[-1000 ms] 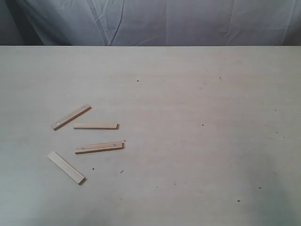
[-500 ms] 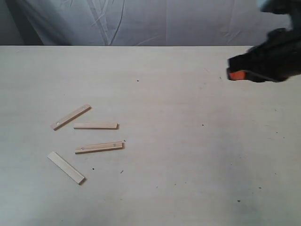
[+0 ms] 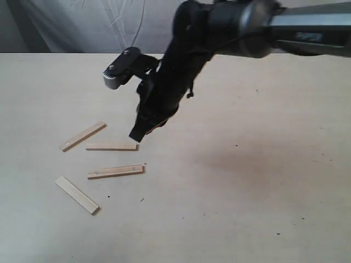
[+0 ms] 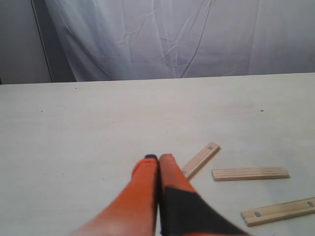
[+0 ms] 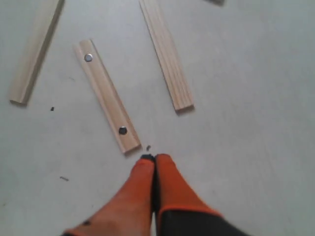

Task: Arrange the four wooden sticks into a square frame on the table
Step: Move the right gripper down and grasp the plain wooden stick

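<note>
Four wooden sticks lie apart at the left of the table (image 3: 247,192): a slanted one (image 3: 83,136), a level one (image 3: 111,146), one with two holes (image 3: 115,171) and a plain slanted one (image 3: 77,194). They form no square frame. My right gripper (image 3: 136,134) reaches across from the upper right and hangs shut and empty by the level stick's right end. In the right wrist view its tips (image 5: 155,157) sit just short of the holed stick (image 5: 106,96). My left gripper (image 4: 157,157) is shut and empty, well above the table; it is outside the exterior view.
A white creased curtain (image 3: 82,27) hangs behind the table's far edge. The right arm's dark body (image 3: 219,27) spans the upper middle of the exterior view. Small dark specks dot the tabletop.
The right arm has come in from the upper right and swept left across the table to the sticks. The sticks have not moved.
</note>
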Controlling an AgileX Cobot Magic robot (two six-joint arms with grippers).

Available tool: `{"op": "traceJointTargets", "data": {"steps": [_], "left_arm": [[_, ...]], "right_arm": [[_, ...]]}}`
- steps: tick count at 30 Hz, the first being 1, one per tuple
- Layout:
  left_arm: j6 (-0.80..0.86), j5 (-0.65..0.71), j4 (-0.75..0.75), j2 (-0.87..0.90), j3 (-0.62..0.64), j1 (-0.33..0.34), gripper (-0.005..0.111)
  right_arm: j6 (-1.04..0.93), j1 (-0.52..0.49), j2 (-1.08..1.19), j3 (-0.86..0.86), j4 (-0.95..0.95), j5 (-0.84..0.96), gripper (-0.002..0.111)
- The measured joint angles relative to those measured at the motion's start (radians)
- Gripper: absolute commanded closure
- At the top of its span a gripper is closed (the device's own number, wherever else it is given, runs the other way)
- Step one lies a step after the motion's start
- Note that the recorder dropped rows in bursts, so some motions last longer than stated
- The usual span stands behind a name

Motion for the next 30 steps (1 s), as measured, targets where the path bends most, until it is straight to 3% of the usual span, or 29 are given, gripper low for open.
{"op": "traceJointTargets", "data": {"steps": [4,6,8,9,19,21,24,30], "left_arm": [[0.0,0.0,0.0,0.0,0.0,0.0,0.107],[0.0,0.0,0.0,0.0,0.0,0.0,0.107],[0.0,0.0,0.0,0.0,0.0,0.0,0.107],[0.0,0.0,0.0,0.0,0.0,0.0,0.107],[0.0,0.0,0.0,0.0,0.0,0.0,0.107],[0.0,0.0,0.0,0.0,0.0,0.0,0.107],[0.0,0.0,0.0,0.0,0.0,0.0,0.107],[0.0,0.0,0.0,0.0,0.0,0.0,0.107]], "right_arm": [[0.099,0.028,0.241,-0.348,-0.07,0.19,0.106],[0.125,0.028,0.342,-0.512,-0.076,0.272,0.087],[0.124,0.039,0.422,-0.627,-0.089,0.306,0.061],[0.103,0.056,0.461,-0.667,-0.106,0.314,0.059],[0.082,0.096,0.532,-0.698,-0.206,0.263,0.062],[0.082,0.096,0.536,-0.701,-0.206,0.264,0.076],[0.076,0.096,0.536,-0.701,-0.206,0.292,0.108],[0.072,0.096,0.533,-0.701,-0.206,0.298,0.108]]}}
